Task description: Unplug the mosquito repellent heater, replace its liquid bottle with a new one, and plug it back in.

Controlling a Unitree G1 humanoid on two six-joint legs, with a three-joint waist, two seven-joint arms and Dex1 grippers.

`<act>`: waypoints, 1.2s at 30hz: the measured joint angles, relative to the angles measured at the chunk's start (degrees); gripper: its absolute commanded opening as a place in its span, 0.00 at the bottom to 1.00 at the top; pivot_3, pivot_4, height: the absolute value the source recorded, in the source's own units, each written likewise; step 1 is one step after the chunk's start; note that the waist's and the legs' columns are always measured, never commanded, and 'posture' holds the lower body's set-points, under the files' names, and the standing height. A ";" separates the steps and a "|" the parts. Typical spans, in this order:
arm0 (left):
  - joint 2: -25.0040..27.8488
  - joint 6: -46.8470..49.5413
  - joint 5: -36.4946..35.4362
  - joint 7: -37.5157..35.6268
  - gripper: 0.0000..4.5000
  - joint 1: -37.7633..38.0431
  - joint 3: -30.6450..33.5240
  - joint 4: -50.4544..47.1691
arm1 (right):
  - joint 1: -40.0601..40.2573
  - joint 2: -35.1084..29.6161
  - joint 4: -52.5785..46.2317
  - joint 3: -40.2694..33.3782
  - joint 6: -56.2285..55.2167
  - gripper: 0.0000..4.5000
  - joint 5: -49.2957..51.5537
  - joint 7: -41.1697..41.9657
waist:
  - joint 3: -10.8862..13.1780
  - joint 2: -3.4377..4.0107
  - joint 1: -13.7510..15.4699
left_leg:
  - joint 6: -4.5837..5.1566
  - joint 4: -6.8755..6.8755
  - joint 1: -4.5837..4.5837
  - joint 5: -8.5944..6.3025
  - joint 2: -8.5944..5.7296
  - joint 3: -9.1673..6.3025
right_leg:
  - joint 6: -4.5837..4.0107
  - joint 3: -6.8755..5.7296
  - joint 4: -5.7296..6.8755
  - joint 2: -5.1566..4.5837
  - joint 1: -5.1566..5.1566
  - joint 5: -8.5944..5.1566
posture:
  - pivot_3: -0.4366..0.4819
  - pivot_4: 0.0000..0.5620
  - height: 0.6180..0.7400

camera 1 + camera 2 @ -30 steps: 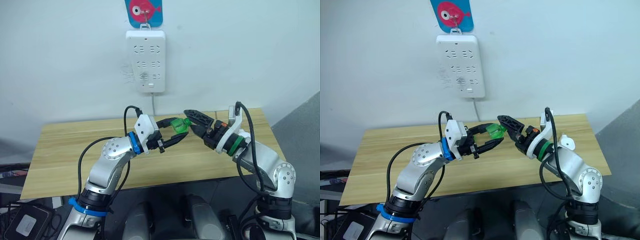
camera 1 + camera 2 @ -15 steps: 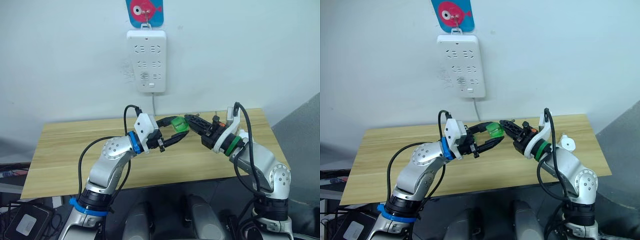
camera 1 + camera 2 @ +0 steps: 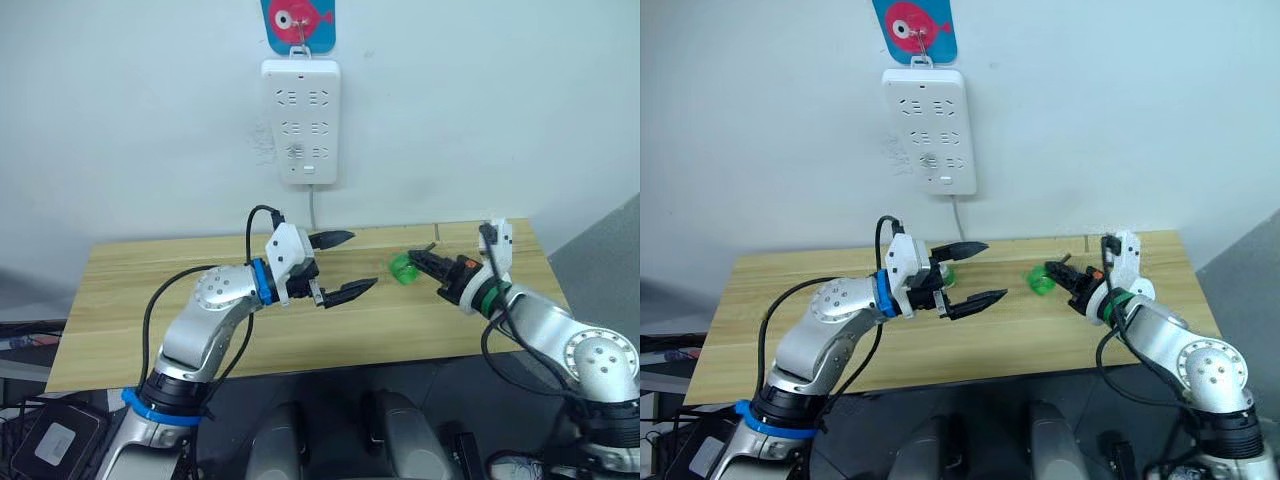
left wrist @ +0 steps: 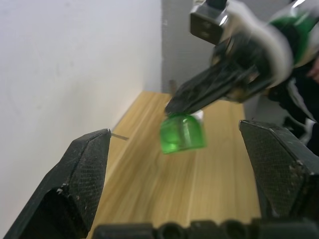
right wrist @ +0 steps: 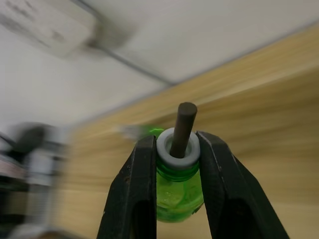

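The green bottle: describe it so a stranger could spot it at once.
Start at the wooden table below the white power strip on the wall. Above the table's right half, the right end effector grips the green bottle by its neck. It is small and clear green, with a white collar and a dark wick.
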 measured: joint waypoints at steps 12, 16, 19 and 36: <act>0.64 2.35 -0.45 -2.77 1.00 -3.71 -0.63 1.07 | -3.79 9.06 36.48 9.58 -44.84 0.18 -55.81 9.58 | 0.02 -0.02 0.20 | -0.28 0.05 0.03 0.16 -0.07 0.15 | -0.02 0.06 0.09 -0.14 -0.03 0.01 | 0.25 0.50 1.00; -0.56 3.22 -0.58 -2.71 1.00 -4.82 -0.65 1.32 | -5.39 12.08 45.59 7.57 -49.29 0.18 -58.49 11.27 | 0.04 -0.01 0.24 | -0.28 0.07 0.05 0.16 -0.09 0.15 | -0.15 0.07 0.12 -0.17 0.01 0.08 | 0.26 0.52 1.00; -0.52 3.80 -0.57 -2.77 1.00 -5.17 -0.64 1.30 | -6.94 13.85 51.60 5.56 -50.79 0.18 -59.57 12.03 | 0.06 0.00 0.18 | -0.28 0.08 0.09 0.16 -0.08 0.17 | -0.26 0.09 0.17 -0.17 0.01 0.14 | 0.26 0.53 1.00; 0.13 5.96 -0.29 1.49 1.00 0.39 0.61 -1.58 | -10.40 16.20 58.36 0.07 -55.54 0.99 -61.95 16.93 | 0.42 0.30 0.25 | -0.28 0.09 0.16 0.16 -0.08 0.18 | -0.29 0.14 0.21 -0.19 0.05 0.15 | 0.26 0.59 1.00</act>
